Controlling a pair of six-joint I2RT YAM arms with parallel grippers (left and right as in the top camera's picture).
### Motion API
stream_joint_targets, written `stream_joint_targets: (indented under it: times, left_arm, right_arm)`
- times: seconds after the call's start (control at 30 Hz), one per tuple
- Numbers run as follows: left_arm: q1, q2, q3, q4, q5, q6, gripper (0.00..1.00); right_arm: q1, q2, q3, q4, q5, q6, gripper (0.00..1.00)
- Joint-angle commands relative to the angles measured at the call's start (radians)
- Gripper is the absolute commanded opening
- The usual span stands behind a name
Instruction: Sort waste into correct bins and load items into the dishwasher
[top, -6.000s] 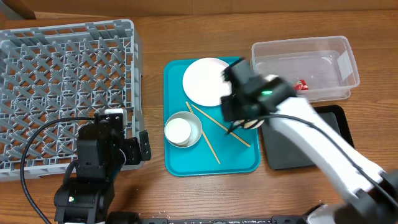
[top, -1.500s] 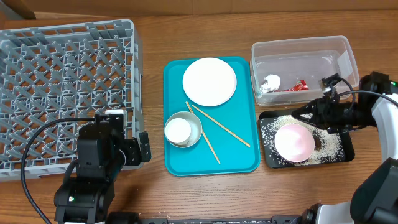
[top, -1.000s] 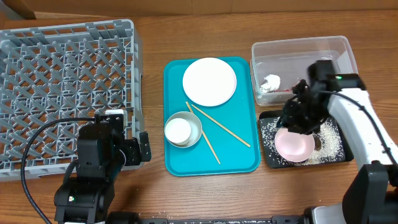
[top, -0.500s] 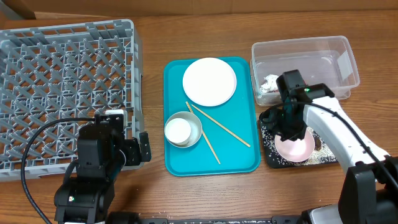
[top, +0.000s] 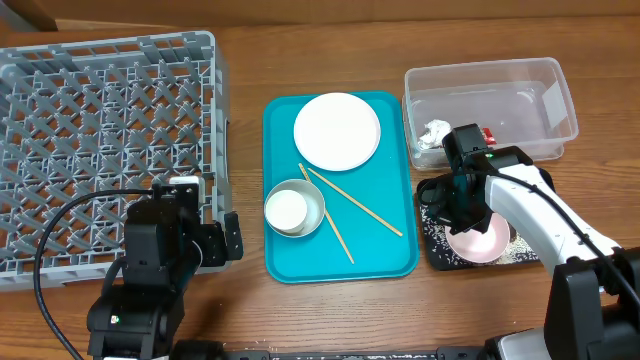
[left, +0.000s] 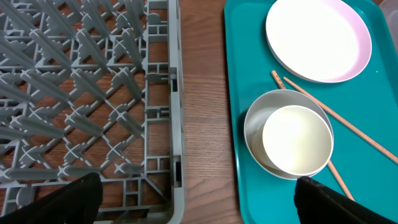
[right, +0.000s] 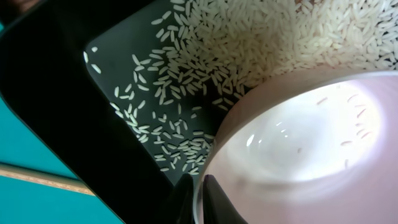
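The right tool (right: 199, 199) is pinched shut on the left rim of the pale pink bowl (right: 298, 149), one finger inside the wall and one outside. The bowl sits in the shallow black tray (right: 50, 106) at the right of the counter (top: 250, 60). Loose white rice grains (right: 249, 43) lie over the tray floor around it, and a few cling inside the bowl. Whether its base rests flat on the tray or is tipped a little is hard to tell from these views. Just behind the black tray stands the clear tub (top: 490, 72), holding the crumpled white napkin (top: 434, 132) and the red-and-white wrapper (top: 487, 134), which is mostly hidden by the arm.

The teal serving tray (top: 385, 262) lies mid-counter. On it are the round white plate (top: 337, 131) at the far end and the grey bowl (top: 314, 200) at the near left, with the small white cup (top: 286, 209) standing inside the bowl. The two chopsticks (top: 362, 207) lie beside the bowl, slanting toward the near right. The grey dish rack (top: 105, 120) fills the left of the counter.

The left tool (left: 198, 200) hangs over the rack's near edge beside the teal tray, its fingers spread wide, with nothing between them
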Motion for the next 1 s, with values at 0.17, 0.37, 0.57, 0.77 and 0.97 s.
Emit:
stream_joint_targets:
  times: [0.17,0.37,0.57,0.77,0.97]
  left_arm:
    - [-0.005,0.003,0.018,0.001,-0.006,-0.003,1.0]
    - [-0.005,0.003,0.018,0.001,-0.006,-0.003,1.0]
    - [-0.005,0.003,0.018,0.001,-0.006,-0.003,1.0]
    - [-0.005,0.003,0.018,0.0,-0.006,-0.003,1.0]
    - [-0.005,0.003,0.018,0.0,-0.006,-0.003,1.0]
  right_arm:
    - [0.004,-0.01,-0.042,0.018,0.018,0.009,0.09]
    - [0.004,-0.009,-0.047,0.031,0.018,0.009,0.04]
    - [0.004,-0.01,-0.029,0.032,0.018,0.008,0.04]
    - [0.004,-0.017,0.118,-0.085,0.044,-0.003,0.04]
    - [0.003,-0.033,0.311,-0.216,0.055,-0.003,0.04]
